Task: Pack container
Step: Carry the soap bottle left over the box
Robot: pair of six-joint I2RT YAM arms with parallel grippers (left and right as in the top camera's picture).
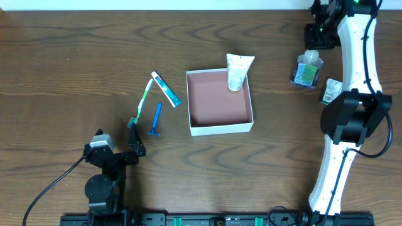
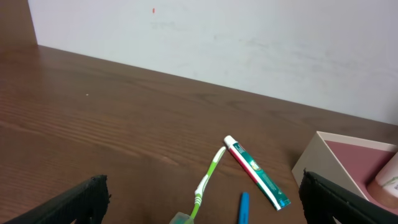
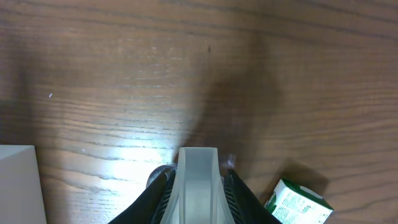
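The container (image 1: 220,129) is a shallow white box with a pink inside (image 2: 367,155), standing mid-table. A white tube (image 1: 239,70) leans in its far right corner. Left of it lie a toothpaste tube (image 1: 166,89) (image 2: 256,172), a green toothbrush (image 1: 141,103) (image 2: 205,180) and a blue razor (image 1: 156,119) (image 2: 243,207). My left gripper (image 1: 135,141) (image 2: 205,208) hangs open just short of the toothbrush's near end. At the far right, my right gripper (image 1: 315,45) (image 3: 198,183) is shut on the pale top of a clear bottle (image 1: 307,69) (image 3: 198,165) that has a green label.
A small green-and-white carton (image 1: 331,91) (image 3: 300,204) lies just beside the bottle, toward the right arm's base. The container's white corner (image 3: 17,183) shows at the left edge of the right wrist view. A pale wall (image 2: 217,37) borders the table's far side.
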